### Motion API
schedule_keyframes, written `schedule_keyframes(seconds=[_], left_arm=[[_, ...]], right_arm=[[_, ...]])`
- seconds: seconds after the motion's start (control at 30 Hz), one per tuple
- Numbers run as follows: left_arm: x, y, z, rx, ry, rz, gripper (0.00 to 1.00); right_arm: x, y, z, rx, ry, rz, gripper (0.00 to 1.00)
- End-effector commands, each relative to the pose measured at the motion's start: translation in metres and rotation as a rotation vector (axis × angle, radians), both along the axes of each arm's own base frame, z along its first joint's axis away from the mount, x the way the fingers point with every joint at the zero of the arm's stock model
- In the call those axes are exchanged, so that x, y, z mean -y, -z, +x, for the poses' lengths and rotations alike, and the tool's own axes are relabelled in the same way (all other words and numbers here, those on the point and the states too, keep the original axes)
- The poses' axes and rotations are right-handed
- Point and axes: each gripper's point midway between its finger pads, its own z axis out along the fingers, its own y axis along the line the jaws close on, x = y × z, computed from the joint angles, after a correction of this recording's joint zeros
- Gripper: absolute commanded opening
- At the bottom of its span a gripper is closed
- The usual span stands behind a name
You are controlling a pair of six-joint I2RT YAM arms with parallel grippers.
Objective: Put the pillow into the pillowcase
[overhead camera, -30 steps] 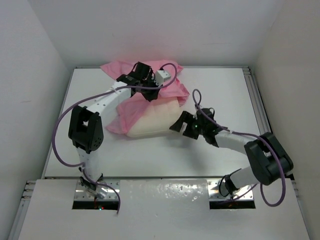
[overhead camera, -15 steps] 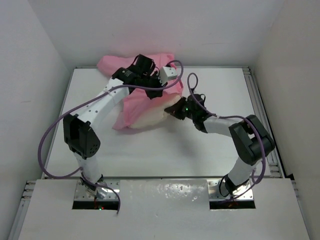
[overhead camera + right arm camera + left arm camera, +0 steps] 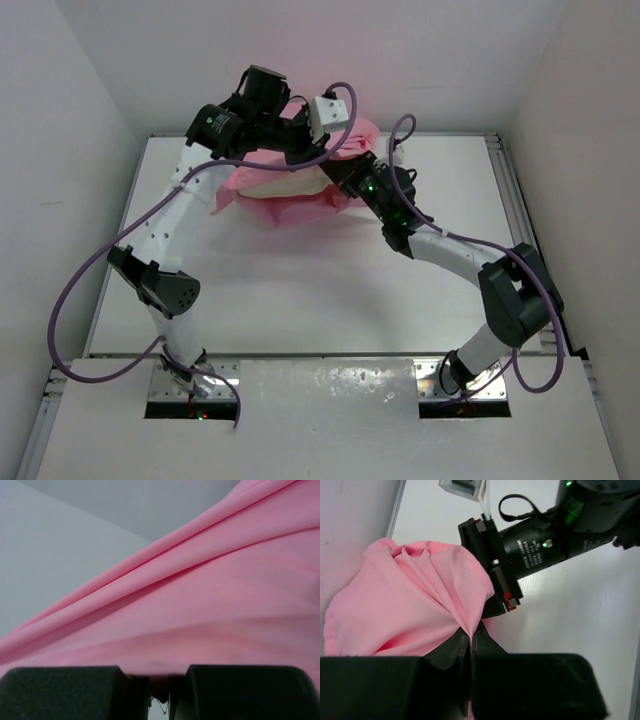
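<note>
The pink pillowcase (image 3: pixel 290 208) hangs lifted at the back of the table, with a strip of the cream pillow (image 3: pixel 285 185) showing across its middle. My left gripper (image 3: pixel 318 148) is raised above it. In the left wrist view this gripper (image 3: pixel 470 639) is shut on a gathered peak of the pillowcase (image 3: pixel 410 610). My right gripper (image 3: pixel 345 178) presses into the case's right side. Through the right wrist camera, its jaws (image 3: pixel 165 677) stand nearly together with pink pillowcase (image 3: pixel 200 595) pinched between them. The pillow's tag and mark are hidden.
The white table (image 3: pixel 300 300) is walled in on the left, back and right. Purple cables loop from both arms. The right arm's black wrist (image 3: pixel 535 545) sits right in front of the left gripper.
The left arm has lifted the pillowcase up and back towards the rear wall. The right gripper moved in from the front right and closed on the fabric.
</note>
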Motion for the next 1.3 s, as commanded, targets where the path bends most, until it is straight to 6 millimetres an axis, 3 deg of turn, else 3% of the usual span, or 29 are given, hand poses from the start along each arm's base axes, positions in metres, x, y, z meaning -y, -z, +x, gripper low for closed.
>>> schedule_keyframes(seconds=[0.0,0.1,0.13,0.17,0.2,0.27,0.3,0.33,0.37,0.4,0.5,0.6,0.63,0.67,0.73,0.77,0.8,0.83,0.87,0.9,1.03,1.1,1.2,1.23,1.27], left_arm=[[0.015,-0.057,-0.061,-0.031,0.233,-0.187,0.0],[-0.01,-0.075,-0.042,0.005,0.131,-0.223,0.0],[-0.021,-0.071,-0.024,0.02,0.038,-0.202,0.0],[-0.027,-0.069,-0.014,0.029,-0.02,-0.193,0.0],[-0.034,-0.062,0.0,0.031,-0.088,-0.181,0.0],[-0.061,-0.038,0.041,0.012,-0.297,-0.164,0.0],[-0.076,-0.029,0.058,0.003,-0.41,-0.159,0.0],[-0.089,-0.033,0.076,0.034,-0.481,-0.183,0.0],[-0.096,-0.025,0.086,0.02,-0.527,-0.186,0.0],[-0.106,-0.029,0.095,0.019,-0.597,-0.21,0.0],[-0.121,-0.055,0.115,0.067,-0.67,-0.278,0.0],[-0.118,-0.069,0.121,0.091,-0.665,-0.305,0.0],[-0.115,-0.069,0.122,0.089,-0.657,-0.305,0.0],[-0.115,-0.071,0.121,0.094,-0.654,-0.307,0.0],[-0.114,-0.071,0.121,0.098,-0.654,-0.299,0.0],[-0.113,-0.073,0.121,0.111,-0.648,-0.296,0.0],[-0.112,-0.073,0.12,0.111,-0.645,-0.29,0.0],[-0.112,-0.074,0.118,0.113,-0.642,-0.29,0.0],[-0.111,-0.074,0.117,0.117,-0.635,-0.284,0.0],[-0.109,-0.075,0.116,0.118,-0.632,-0.284,0.0],[-0.108,-0.075,0.113,0.129,-0.63,-0.268,0.0],[-0.111,-0.074,0.113,0.13,-0.633,-0.261,0.0],[-0.112,-0.072,0.112,0.129,-0.629,-0.253,0.0],[-0.111,-0.071,0.112,0.125,-0.627,-0.252,0.0],[-0.111,-0.071,0.112,0.124,-0.628,-0.251,0.0]], right_arm=[[0.019,-0.022,0.026,0.051,0.176,-0.004,0.0],[0.019,0.006,0.038,-0.005,0.174,-0.143,0.0],[0.013,0.006,0.041,-0.007,0.131,-0.181,0.0],[0.006,0.008,0.04,0.0,0.069,-0.223,0.07],[-0.008,0.018,0.034,0.04,-0.054,-0.328,0.29],[-0.018,0.018,0.024,0.031,-0.183,-0.46,0.59],[-0.022,0.017,0.008,0.061,-0.292,-0.559,0.77],[-0.022,0.012,0.0,0.095,-0.342,-0.606,0.84],[-0.021,0.004,-0.008,0.143,-0.373,-0.646,0.97],[-0.012,-0.004,-0.03,0.203,-0.446,-0.737,0.99],[0.015,-0.027,-0.062,0.328,-0.479,-0.874,0.99],[0.044,-0.038,-0.08,0.402,-0.425,-0.896,0.95],[0.047,-0.035,-0.085,0.423,-0.437,-0.887,0.79],[0.06,-0.018,-0.083,0.396,-0.427,-0.904,0.53],[0.077,-0.01,-0.073,0.368,-0.369,-0.921,0.04],[0.082,-0.001,-0.068,0.355,-0.371,-0.947,0.06],[0.087,0.011,-0.065,0.313,-0.382,-0.983,0.14],[0.088,0.034,-0.057,0.258,-0.416,-1.033,0.59],[0.087,0.028,-0.049,0.26,-0.429,-1.073,0.82],[0.088,0.056,-0.051,0.17,-0.52,-1.112,0.97],[0.072,0.061,-0.052,0.218,-0.585,-1.143,0.99],[0.088,0.07,-0.03,0.261,-0.471,-1.25,0.99],[0.094,0.075,0.0,0.28,-0.464,-1.274,0.99],[0.086,0.06,0.012,0.314,-0.471,-1.258,0.99],[0.081,0.086,0.012,0.253,-0.547,-1.243,0.99]])
